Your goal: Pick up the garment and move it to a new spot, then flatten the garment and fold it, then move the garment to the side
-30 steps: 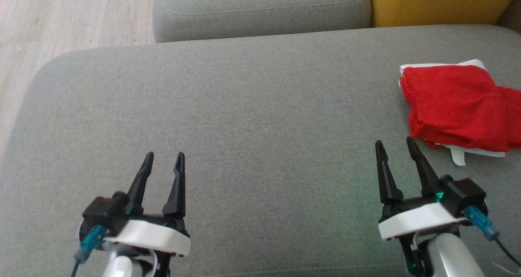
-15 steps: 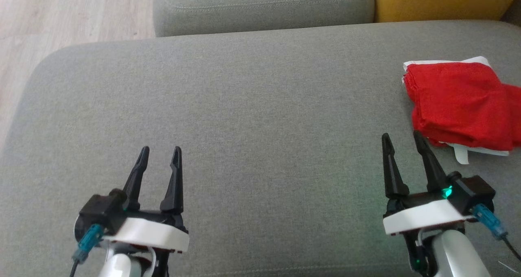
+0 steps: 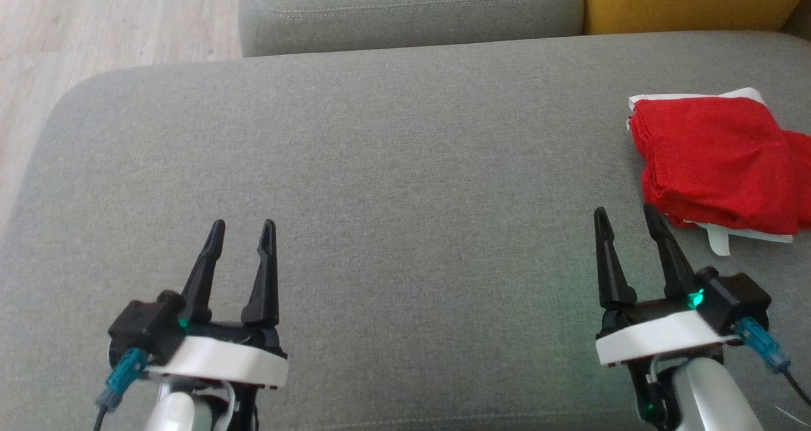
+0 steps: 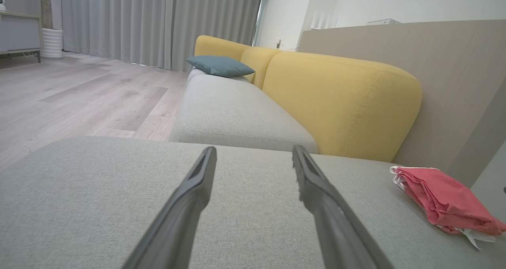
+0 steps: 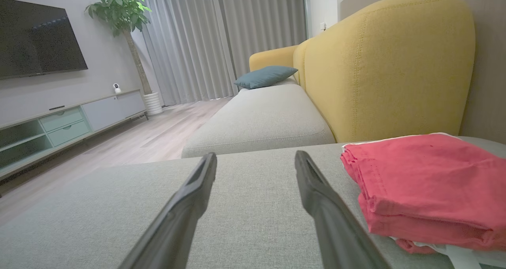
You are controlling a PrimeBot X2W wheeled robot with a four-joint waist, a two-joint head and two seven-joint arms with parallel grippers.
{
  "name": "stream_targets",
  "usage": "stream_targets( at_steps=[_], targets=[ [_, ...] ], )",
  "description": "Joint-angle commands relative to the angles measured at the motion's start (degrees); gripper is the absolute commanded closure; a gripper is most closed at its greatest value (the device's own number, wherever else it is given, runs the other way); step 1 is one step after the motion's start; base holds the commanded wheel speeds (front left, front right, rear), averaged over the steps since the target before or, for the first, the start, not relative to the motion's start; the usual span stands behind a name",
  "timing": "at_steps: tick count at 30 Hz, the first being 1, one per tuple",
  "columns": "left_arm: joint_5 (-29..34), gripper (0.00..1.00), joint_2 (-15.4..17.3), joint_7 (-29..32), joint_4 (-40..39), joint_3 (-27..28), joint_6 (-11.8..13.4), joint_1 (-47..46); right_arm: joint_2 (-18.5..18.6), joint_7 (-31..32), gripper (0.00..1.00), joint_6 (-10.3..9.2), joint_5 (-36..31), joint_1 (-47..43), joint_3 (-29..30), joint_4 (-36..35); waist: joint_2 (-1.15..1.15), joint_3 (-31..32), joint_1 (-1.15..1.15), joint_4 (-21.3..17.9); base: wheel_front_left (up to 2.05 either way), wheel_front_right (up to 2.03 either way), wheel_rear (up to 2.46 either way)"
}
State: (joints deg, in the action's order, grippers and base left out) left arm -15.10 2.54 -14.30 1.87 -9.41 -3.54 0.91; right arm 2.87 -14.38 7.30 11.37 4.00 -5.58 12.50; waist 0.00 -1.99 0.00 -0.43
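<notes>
Fingers (image 3: 204, 269) of the left gripper (image 3: 244, 225) stand spread apart at the lower left of the head view, with nothing between them, tips pointing up the frame over bare grey fabric. The right gripper (image 3: 623, 209) at the lower right is released in the same way, its two dark fingers parted and holding nothing. A green light glows at the base of each gripper.

In the left wrist view the left gripper (image 4: 253, 148) frames an open gap above the grey seat cushion (image 4: 79, 205). In the right wrist view the right gripper (image 5: 255, 154) is likewise wide, apart from the cloth.

The garment (image 3: 716, 158), red and folded into a thick stack, lies at the right edge of the head view on the seat cushion (image 3: 405, 165), just up and to the right of the right gripper's tips, not touching them. A white strip (image 3: 715, 241) shows under its lower edge. It sits at the lower right of both wrist views (image 4: 442, 197) (image 5: 427, 182).

Beyond the cushion, at the top of the head view, are a second grey cushion (image 3: 405, 12), a yellow backrest (image 3: 684, 0) at the upper right and a pale wooden floor (image 3: 95, 25) at the upper left. A teal pillow (image 5: 265, 76) lies further along the couch, before grey curtains (image 5: 189, 43).
</notes>
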Motion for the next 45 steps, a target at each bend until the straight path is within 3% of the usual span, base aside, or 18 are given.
stream_targets(
  at_steps=[1, 3, 4, 9, 45],
  targets=[
    [-0.4, 0.00, 0.3, -0.7, -2.3, 2.3, -0.3, -1.3, 0.0, -0.6, 0.00, 0.19, 0.3, 1.2, -1.7, -1.8, 0.00, 0.0, 0.00, 0.0, 0.00, 0.00, 0.00],
    [-0.8, 0.00, 0.3, -0.7, -2.6, 2.5, -0.2, -1.4, 0.0, -0.6, 0.00, 0.19, 0.3, 1.3, -1.8, -1.7, 0.00, -0.1, 0.00, 0.0, 0.00, 0.00, 0.00],
    [-0.4, 1.00, 0.0, 0.0, -0.3, 0.7, 0.0, 0.0, 0.0, 0.0, 1.00, 0.00, 0.0, 0.0, -0.2, 0.0, 0.00, -0.1, 0.00, 0.0, 0.00, 0.00, 0.00],
    [-1.0, 1.00, -0.1, 0.2, 2.7, 0.6, 0.0, 0.9, -0.1, 0.1, 1.00, 0.00, 0.3, -0.9, -0.2, 3.0, 0.00, -0.1, 0.00, 0.0, 0.00, 0.00, 0.00],
    [-24.4, 1.00, 1.2, 4.9, 5.5, 3.5, -1.1, -1.4, 1.0, 4.9, 1.00, 0.06, 24.9, -0.1, 1.9, 2.5, 0.00, 0.4, 0.00, 0.1, 0.00, 0.00, 0.00]
  ],
)
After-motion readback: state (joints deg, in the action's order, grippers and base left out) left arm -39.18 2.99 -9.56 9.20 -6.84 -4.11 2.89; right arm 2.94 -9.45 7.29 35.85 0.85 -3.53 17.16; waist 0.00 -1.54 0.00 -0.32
